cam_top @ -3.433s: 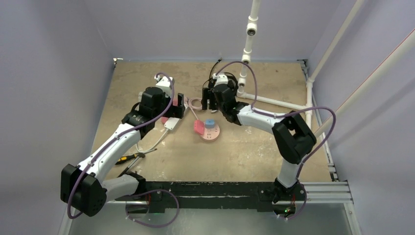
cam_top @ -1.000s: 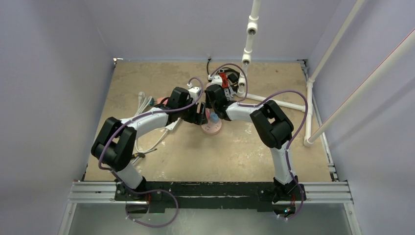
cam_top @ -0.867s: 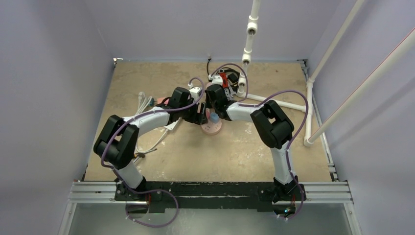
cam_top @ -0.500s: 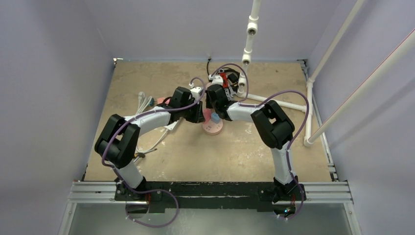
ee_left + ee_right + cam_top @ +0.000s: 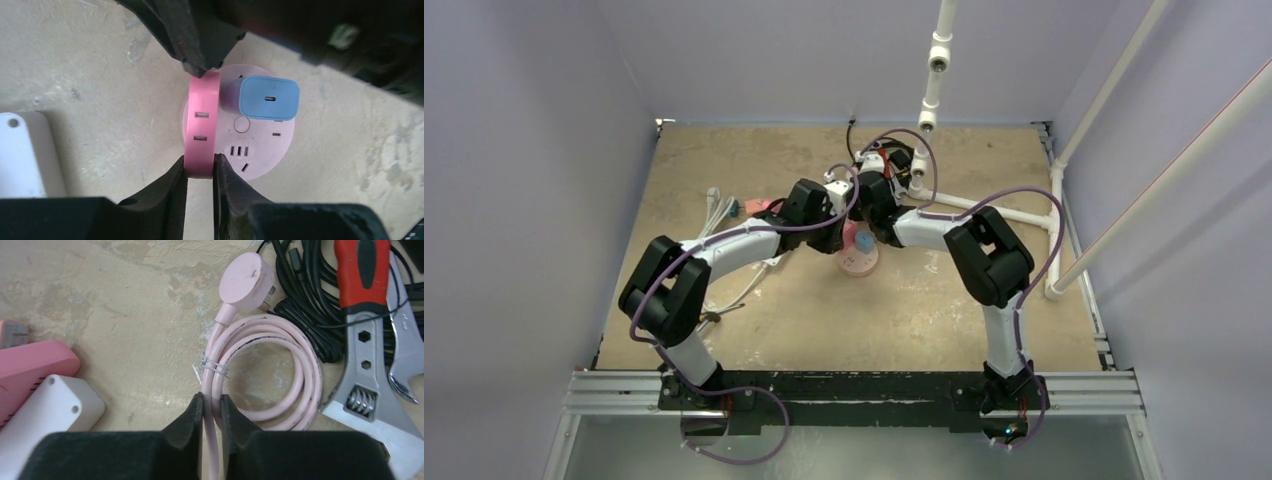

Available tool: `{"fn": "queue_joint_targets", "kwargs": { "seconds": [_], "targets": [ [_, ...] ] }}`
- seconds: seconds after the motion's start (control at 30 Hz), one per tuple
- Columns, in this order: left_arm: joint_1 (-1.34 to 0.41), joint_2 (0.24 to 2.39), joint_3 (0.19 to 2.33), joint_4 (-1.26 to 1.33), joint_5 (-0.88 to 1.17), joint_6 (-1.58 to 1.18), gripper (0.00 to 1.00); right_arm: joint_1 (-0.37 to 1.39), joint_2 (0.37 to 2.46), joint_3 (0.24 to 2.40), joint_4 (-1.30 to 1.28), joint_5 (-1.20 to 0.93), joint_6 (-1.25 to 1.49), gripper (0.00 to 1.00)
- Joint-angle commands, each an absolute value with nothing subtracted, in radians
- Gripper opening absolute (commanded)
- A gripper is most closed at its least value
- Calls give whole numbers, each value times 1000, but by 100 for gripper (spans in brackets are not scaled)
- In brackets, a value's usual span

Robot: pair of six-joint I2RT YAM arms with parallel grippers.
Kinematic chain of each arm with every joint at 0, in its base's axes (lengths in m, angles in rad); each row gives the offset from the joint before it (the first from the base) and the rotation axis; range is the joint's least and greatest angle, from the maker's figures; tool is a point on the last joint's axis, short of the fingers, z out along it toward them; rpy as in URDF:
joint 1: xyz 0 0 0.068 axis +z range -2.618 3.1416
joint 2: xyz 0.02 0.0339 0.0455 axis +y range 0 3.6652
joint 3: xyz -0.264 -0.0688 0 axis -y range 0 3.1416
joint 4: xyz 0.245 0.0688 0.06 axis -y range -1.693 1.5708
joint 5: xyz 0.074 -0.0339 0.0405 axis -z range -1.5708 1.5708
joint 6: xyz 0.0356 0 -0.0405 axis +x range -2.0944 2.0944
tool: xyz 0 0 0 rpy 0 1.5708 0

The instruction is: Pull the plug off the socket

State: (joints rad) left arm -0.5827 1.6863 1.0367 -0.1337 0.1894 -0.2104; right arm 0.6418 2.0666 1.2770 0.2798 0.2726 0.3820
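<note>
Both your grippers are clenched. Your left gripper (image 5: 199, 162) pinches the near end of the one pink block (image 5: 202, 115), which stands upright at the socket's rim. Your right gripper (image 5: 211, 399) is closed around the pink cord (image 5: 300, 370), with two strands running between its fingers. On the one table (image 5: 904, 310) you have one white power strip (image 5: 55, 405), of which the right wrist view shows only a corner. One red-handled wrench (image 5: 365, 340) lies against a bundle of black cables (image 5: 305, 315). The one socket (image 5: 260, 150) lies flat on the table. Its cord lies in one coil, bound by one wire tie, and ends in one round pink cord end (image 5: 247, 275). Smallest of all, the one plug (image 5: 265, 97) sits on the socket's face, just beside the pink block and clear of your left fingers (image 5: 175, 190)
</note>
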Motion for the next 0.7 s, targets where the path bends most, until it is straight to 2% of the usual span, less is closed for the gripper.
{"fn": "queue_joint_targets", "kwargs": {
  "seconds": [0.0, 0.13, 0.2, 0.4, 0.67],
  "targets": [
    [-579, 1649, 1099, -211, 21, -54, 0, 625, 1959, 1233, 262, 254, 366, 22],
    [-569, 1650, 1119, -260, 65, 29, 0, 620, 1943, 1228, 260, 222, 363, 62],
    [-531, 1640, 1125, -280, 123, 57, 0, 619, 1940, 1229, 242, 227, 365, 70],
    [-337, 1581, 1143, -309, 339, 89, 0, 619, 1857, 1158, 273, 185, 380, 76],
    [-281, 1551, 1142, -341, 423, 129, 0, 644, 1770, 1018, 438, 62, 284, 76]
  ]
}}
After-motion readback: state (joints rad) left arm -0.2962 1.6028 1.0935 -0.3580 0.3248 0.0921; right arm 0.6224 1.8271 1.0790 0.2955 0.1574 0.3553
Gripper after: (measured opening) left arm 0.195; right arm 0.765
